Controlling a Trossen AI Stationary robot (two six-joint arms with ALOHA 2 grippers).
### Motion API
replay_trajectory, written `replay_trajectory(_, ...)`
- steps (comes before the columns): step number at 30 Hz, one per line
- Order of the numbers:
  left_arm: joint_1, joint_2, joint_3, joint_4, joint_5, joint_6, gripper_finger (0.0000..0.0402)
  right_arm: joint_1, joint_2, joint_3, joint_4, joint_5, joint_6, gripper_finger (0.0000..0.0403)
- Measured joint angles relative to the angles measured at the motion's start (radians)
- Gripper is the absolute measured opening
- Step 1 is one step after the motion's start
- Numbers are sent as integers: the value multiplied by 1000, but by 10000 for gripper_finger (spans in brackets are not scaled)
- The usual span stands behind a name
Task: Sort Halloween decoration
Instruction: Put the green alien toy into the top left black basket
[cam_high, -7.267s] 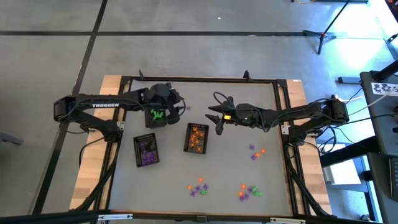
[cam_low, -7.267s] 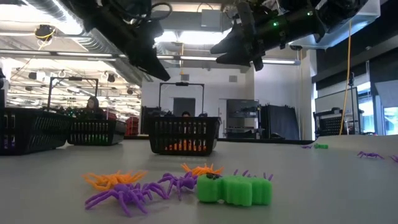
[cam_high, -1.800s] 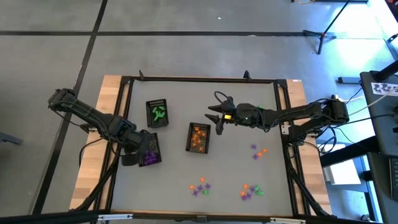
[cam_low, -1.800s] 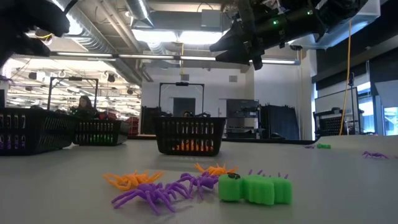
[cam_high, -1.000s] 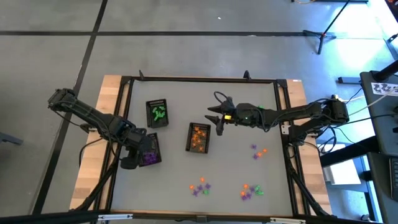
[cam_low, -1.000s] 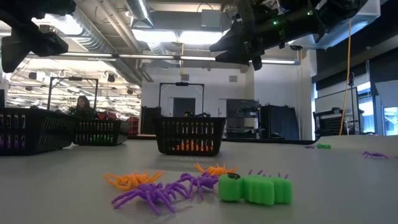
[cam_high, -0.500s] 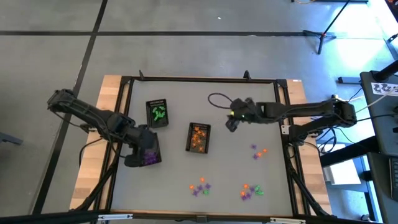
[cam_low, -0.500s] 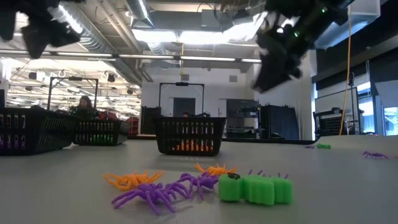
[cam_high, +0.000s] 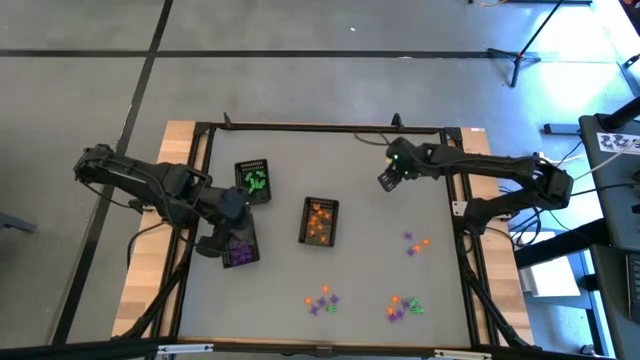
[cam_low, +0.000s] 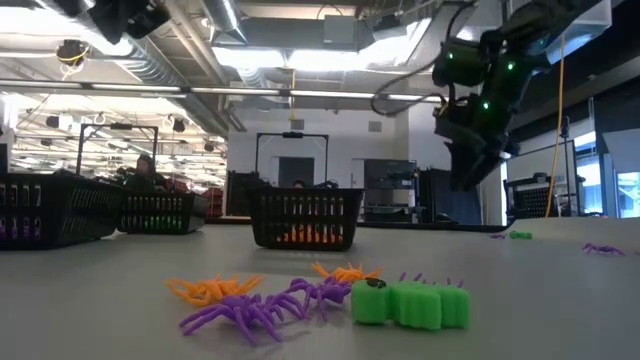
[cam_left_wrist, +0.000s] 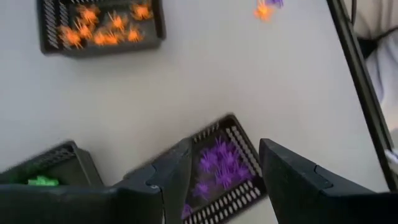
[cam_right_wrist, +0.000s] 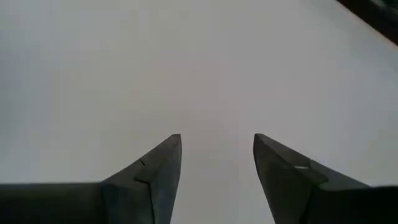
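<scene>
Nearest the low camera, on the grey worktop (cam_high: 370, 270), a cluster of trinkets lies: an orange spider (cam_low: 208, 288), a purple spider (cam_low: 245, 312) touching it, and a green block (cam_low: 410, 303) just beside them. From above, this shows as one group (cam_high: 319, 299) at the front edge, with a second group (cam_high: 401, 306) near it on the right arm's side. A smaller scatter (cam_high: 414, 243) of purple and orange pieces lies farther back on that same side.

Behind these stand three black trays. The orange tray (cam_high: 318, 220) sits mid-worktop with orange spiders inside. The purple tray (cam_high: 239, 246) sits toward the left arm's side, holding purple spiders (cam_left_wrist: 219, 162). The green tray (cam_high: 253, 182) is farther back, with green pieces in it.

Left end effector (cam_high: 222, 238) hangs above the purple tray's outer edge; its fingers (cam_left_wrist: 292, 174) stand apart with nothing between them, the purple tray showing in the gap.

Right end effector (cam_high: 388, 178) hovers over bare worktop toward the back, well apart from the trays and all trinkets. Its fingers (cam_right_wrist: 283, 171) are spread and hold nothing.

Beyond the worktop, the low view shows a lit room with racks and a person (cam_low: 146, 170) far off.
</scene>
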Motion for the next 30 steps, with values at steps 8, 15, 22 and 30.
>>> replay_trajectory(8,-1,6,-1,-4,11,-85,179,-182,0,-70,2,-17,-12,198)
replay_trajectory(15,-6,6,-1,5,14,-97,179,-312,0,-156,10,-9,20,198)
replay_trajectory(22,-6,6,-1,6,15,-44,179,-345,3,-243,60,-8,44,198)
replay_trajectory(30,-6,6,-1,15,15,-39,179,-344,-1,-334,241,26,27,181)
